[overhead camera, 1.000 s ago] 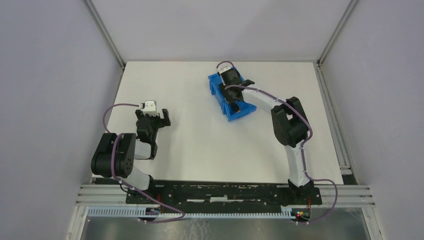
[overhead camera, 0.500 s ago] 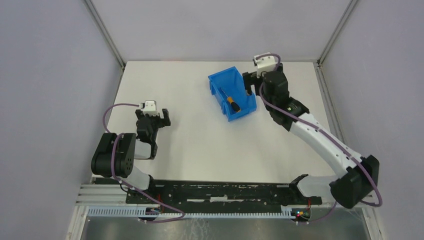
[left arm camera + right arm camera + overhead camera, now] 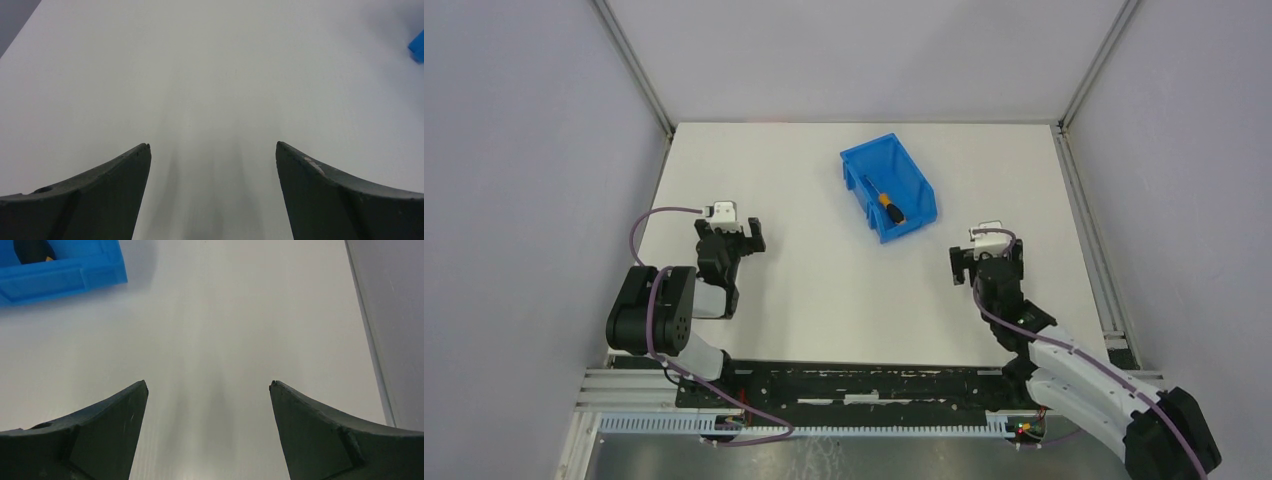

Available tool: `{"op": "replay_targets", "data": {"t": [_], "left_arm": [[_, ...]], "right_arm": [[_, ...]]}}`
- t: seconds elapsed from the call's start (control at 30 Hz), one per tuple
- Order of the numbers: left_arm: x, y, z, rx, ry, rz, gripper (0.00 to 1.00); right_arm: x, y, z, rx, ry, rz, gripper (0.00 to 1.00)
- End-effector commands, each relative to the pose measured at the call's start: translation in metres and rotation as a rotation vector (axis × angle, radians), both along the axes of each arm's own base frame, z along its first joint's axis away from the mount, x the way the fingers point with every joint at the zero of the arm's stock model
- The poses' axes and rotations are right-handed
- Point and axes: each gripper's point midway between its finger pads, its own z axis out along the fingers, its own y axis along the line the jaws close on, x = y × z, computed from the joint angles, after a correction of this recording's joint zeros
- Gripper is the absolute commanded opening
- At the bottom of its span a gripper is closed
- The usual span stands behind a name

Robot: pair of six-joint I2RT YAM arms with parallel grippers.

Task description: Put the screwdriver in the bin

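1. The flat white tabletop (image 3: 824, 310) lay under both of my arms, with grey walls around it on three sides.
2. The bright blue plastic rectangular bin (image 3: 902, 168) sat on the far half of the table, right of centre and turned at an angle, its low sloped front toward my right arm. My right wrist camera caught its near wall (image 3: 65, 277) at the upper left, and my left wrist camera caught only a blue corner (image 3: 417, 47) at the right edge.
3. My right gripper (image 3: 987, 260) hung over bare table near the bin's front, a little to its right and clear of it. Its two dark fingers (image 3: 320, 425) were spread wide with nothing between them (image 3: 208, 382).
4. My left gripper (image 3: 732, 234) was over the left side of the table, well apart from the bin. Its fingers (image 3: 100, 195) were also spread wide and held nothing (image 3: 212, 145).
5. The small screwdriver with the orange-and-black handle and thin grey shaft (image 3: 889, 207) lay flat inside the bin, along its length, with the handle toward the sloped front. From my right wrist, only a dark bit of the handle (image 3: 32, 249) showed above the bin's wall.
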Motion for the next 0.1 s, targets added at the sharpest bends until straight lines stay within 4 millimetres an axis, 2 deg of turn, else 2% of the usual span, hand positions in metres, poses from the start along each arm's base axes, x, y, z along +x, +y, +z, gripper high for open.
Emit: {"op": "replay_targets", "data": {"t": [0.0, 0.07], "left_arm": [[0.0025, -0.0003, 0.0122, -0.022, -0.043, 0.001, 1.00], [0.0024, -0.0004, 0.0117, -0.023, -0.042, 0.001, 1.00]], "right_arm": [[0.0063, 0.0005, 0.0241, 0.109, -0.141, -0.035, 0.98], [0.0044, -0.0014, 0.0227, 0.112, -0.147, -0.040, 0.98]]}}
